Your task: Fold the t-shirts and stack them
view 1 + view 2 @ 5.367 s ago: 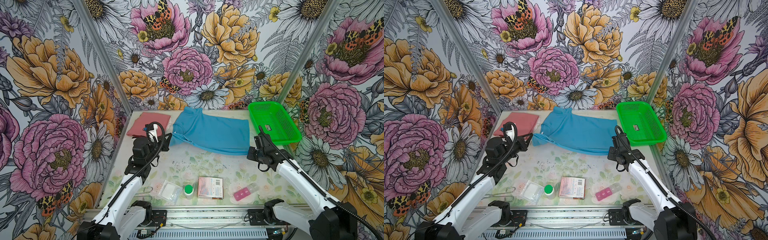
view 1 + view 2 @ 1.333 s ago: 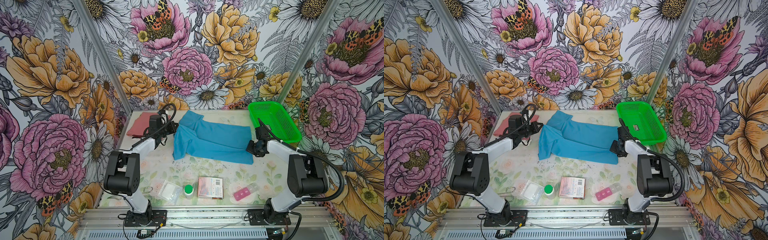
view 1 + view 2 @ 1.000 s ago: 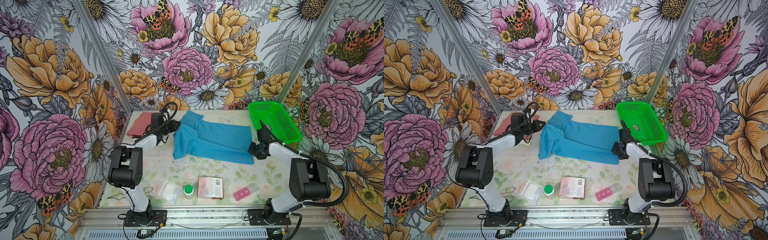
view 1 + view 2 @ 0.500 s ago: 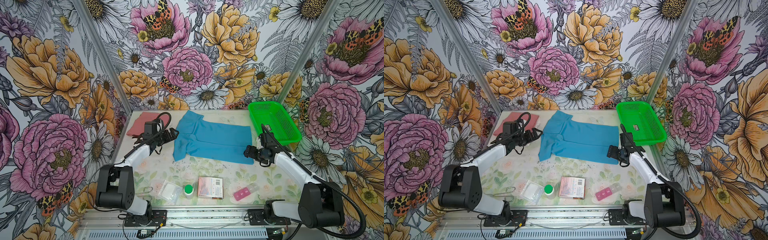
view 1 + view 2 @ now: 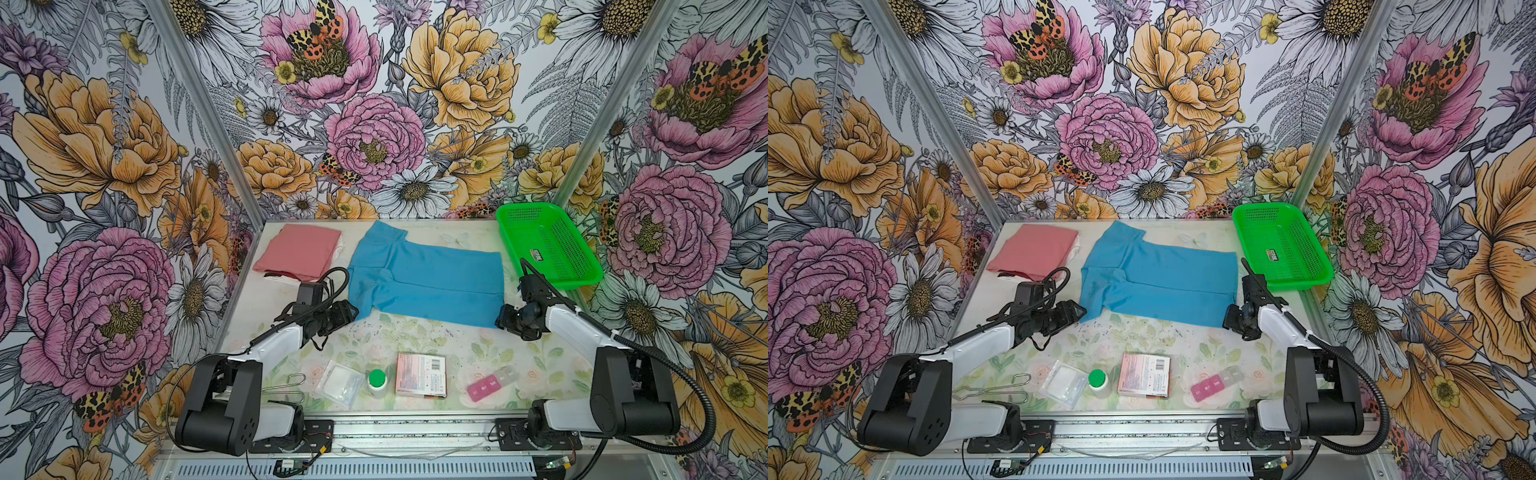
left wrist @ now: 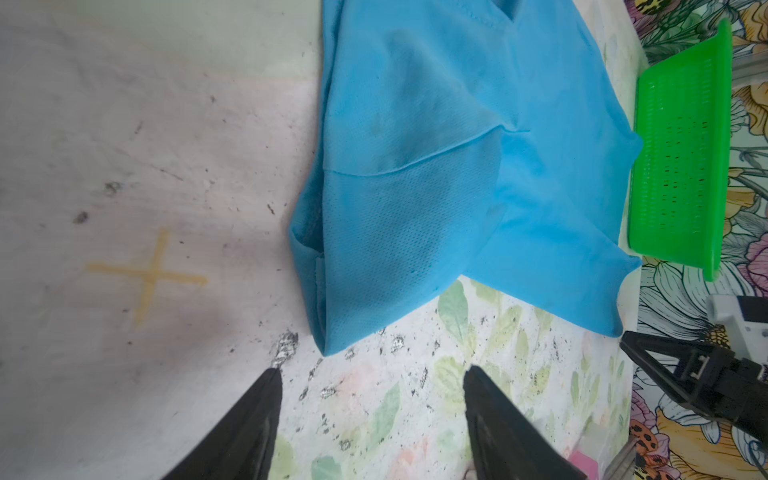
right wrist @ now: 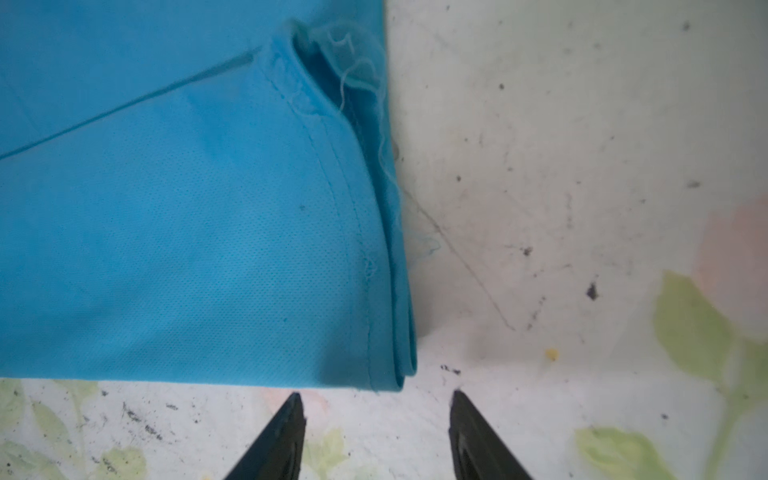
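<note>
**Sky-blue t-shirt** (image 5: 428,286) lies flat across the middle of the surface (image 5: 415,336), doubled lengthwise into a long band with the sleeves toward the left. The left claw (image 5: 351,312) sits just off its near sleeve corner, and the right claw (image 5: 500,320) just off its near hem corner. Each claw is spread and empty, its jaws flanking bare surface in the wrist views. This paired stance at the two near corners probably readies a simultaneous pinch for the next fold.

The salmon-pink t-shirt (image 5: 299,251), already folded, rests at the far left, likely as the base of the stack. The green mesh basket (image 5: 577,282) stands at the far right.

Hidden or unclear:
- White fabric (image 5: 340,245) shows only as a sliver beneath the pink shirt, so the garment cannot be identified.
- The blue shirt's neck label is not visible.
- Its stacked layers show only at the hem edge in the right wrist view and the sleeve edge in the left one.
</note>
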Motion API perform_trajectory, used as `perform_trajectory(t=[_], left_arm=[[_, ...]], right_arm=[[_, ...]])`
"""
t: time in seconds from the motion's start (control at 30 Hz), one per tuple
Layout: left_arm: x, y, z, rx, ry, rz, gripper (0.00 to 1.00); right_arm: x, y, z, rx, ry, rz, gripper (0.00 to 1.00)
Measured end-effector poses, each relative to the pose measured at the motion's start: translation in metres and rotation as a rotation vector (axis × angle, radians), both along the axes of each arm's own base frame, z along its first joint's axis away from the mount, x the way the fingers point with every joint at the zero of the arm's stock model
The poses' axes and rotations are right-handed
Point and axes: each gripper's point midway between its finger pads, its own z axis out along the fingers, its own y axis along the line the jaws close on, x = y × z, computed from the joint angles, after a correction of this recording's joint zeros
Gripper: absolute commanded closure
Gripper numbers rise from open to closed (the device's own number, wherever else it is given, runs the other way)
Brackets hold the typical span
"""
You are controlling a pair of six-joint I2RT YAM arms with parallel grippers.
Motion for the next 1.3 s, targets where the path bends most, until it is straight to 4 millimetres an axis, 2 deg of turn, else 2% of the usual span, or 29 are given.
perform_trajectory(t=[0.17, 0.3, 0.33, 0.37, 0.4, 0.47, 0.57, 0.67, 0.87, 1.0, 1.13, 1.2, 1.23, 1.27, 1.3], left_arm=[[0.002, -0.003, -0.026, 0.003, 0.063, 0.005, 0.56], [0.007, -0.007, -0.029, 0.001, 0.054, -0.003, 0.67], [0.007, -0.007, -0.03, 0.001, 0.055, -0.003, 0.75], [0.007, -0.007, -0.031, 0.003, 0.055, -0.006, 0.82], [0.007, -0.007, -0.032, 0.004, 0.059, -0.005, 0.91], [0.008, -0.006, -0.032, 0.015, 0.062, -0.013, 1.0], [0.012, -0.003, -0.028, 0.049, 0.058, -0.013, 1.0], [0.021, 0.001, -0.013, 0.096, 0.025, -0.021, 1.0], [0.042, 0.01, 0.035, 0.177, -0.098, -0.022, 1.0], [0.038, 0.016, 0.063, 0.261, -0.17, -0.016, 1.0], [0.028, 0.015, 0.081, 0.325, -0.223, -0.023, 1.0], [0.024, 0.017, 0.084, 0.35, -0.234, -0.02, 0.62], [0.022, 0.02, 0.084, 0.36, -0.233, -0.015, 0.44], [0.02, 0.023, 0.083, 0.371, -0.231, -0.006, 0.26], [0.017, 0.026, 0.082, 0.381, -0.229, 0.001, 0.13]], right_arm=[[0.002, -0.001, -0.005, 0.024, 0.002, -0.01, 0.56], [0.007, 0.0, -0.007, 0.04, -0.008, -0.01, 0.63], [0.008, 0.001, -0.009, 0.046, -0.006, -0.007, 0.7], [0.008, 0.002, -0.011, 0.052, 0.0, -0.007, 0.83], [0.008, 0.003, -0.014, 0.057, 0.01, -0.006, 1.0], [0.007, 0.004, -0.019, 0.063, 0.028, -0.013, 1.0], [0.007, 0.002, -0.019, 0.055, 0.024, -0.014, 1.0], [0.008, -0.003, -0.013, 0.023, 0.004, -0.028, 1.0], [0.01, -0.023, 0.015, -0.052, -0.083, -0.086, 1.0], [0.007, -0.032, 0.032, -0.084, -0.124, -0.115, 1.0], [0.003, -0.039, 0.039, -0.1, -0.14, -0.136, 1.0], [0.002, -0.041, 0.039, -0.101, -0.135, -0.144, 1.0], [0.001, -0.041, 0.039, -0.1, -0.132, -0.145, 0.92], [0.001, -0.041, 0.038, -0.099, -0.13, -0.144, 0.79], [0.0, -0.04, 0.038, -0.098, -0.129, -0.136, 0.64]])
